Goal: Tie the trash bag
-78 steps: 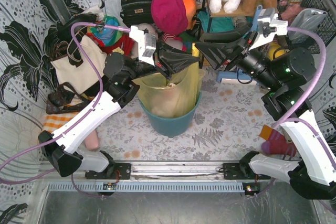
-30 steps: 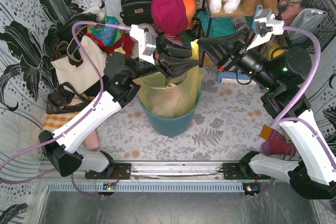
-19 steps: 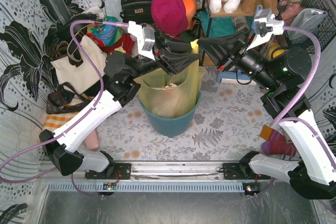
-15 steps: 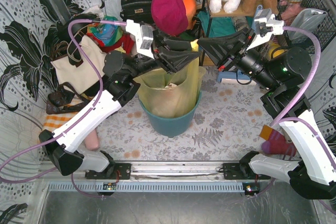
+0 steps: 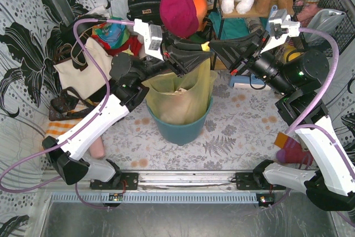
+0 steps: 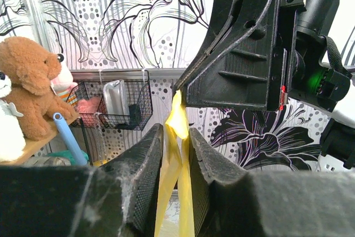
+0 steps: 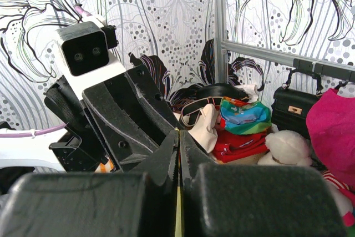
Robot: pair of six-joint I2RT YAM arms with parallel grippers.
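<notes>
Cluttered backdrop; left gripper (image 6: 176, 132) and right gripper (image 7: 178, 140), tips meeting, pinch trash bag (image 5: 177, 101) top edge.

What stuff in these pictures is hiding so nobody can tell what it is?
- Top view: the left gripper and right gripper cover the top of the trash bag, so any knot is hidden.
- Top view: the pale lump inside the bag is blurred by the plastic.
- Left wrist view: the bag below the fingers is cut off by the bottom edge.
- Right wrist view: its own fingers hide all but a thin yellow sliver.
</notes>
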